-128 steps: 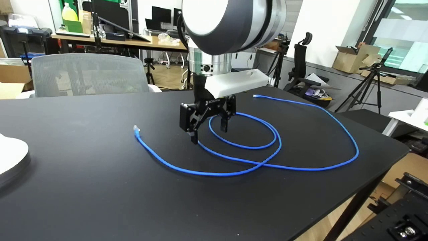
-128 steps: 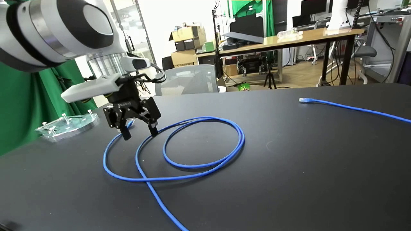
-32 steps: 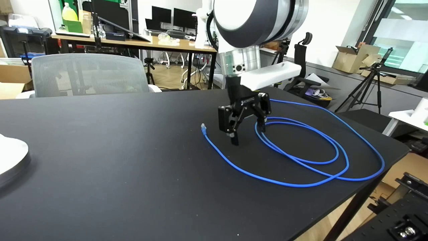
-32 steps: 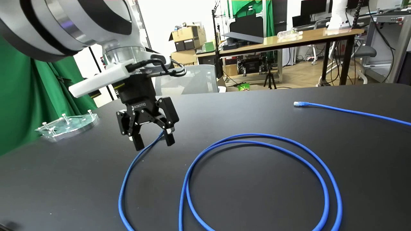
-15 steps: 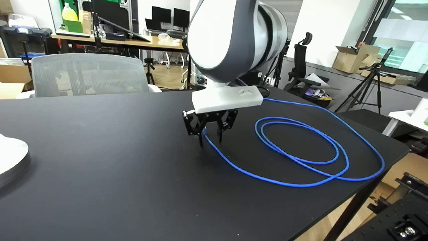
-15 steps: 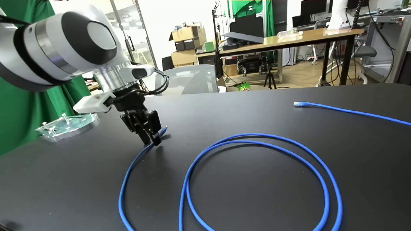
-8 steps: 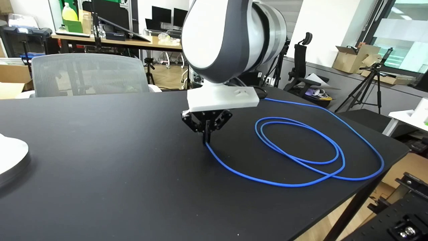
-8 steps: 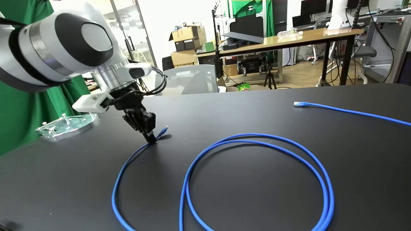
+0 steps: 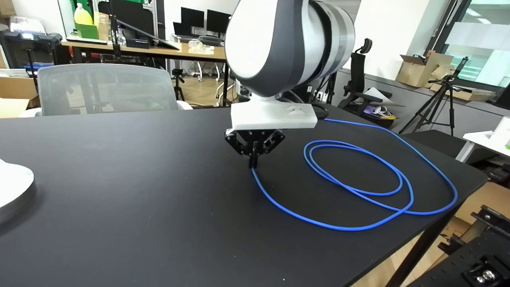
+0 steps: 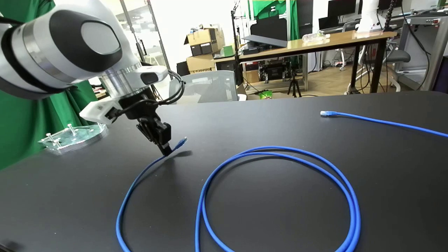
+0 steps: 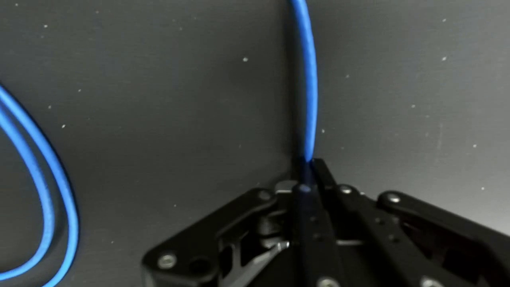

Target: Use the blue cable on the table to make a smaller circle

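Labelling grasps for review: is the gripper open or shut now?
Shut on the blue cable: in the wrist view it runs into the gripper, jaws together; in an exterior view its plug end pokes out.

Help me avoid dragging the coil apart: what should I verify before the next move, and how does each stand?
1. Hand shut on the blue cable: ok.
2. Held end's plug sticking out free beyond the hand: ok.
3. Coil apart from the hand: ok.
4. Outer stretch well inside the edge of the table: not ok, it runs close by.
5. Held length laid along the coil: not ok, it bows out in a wide arc.
6. Grip firm enough not to slip: cannot tell.
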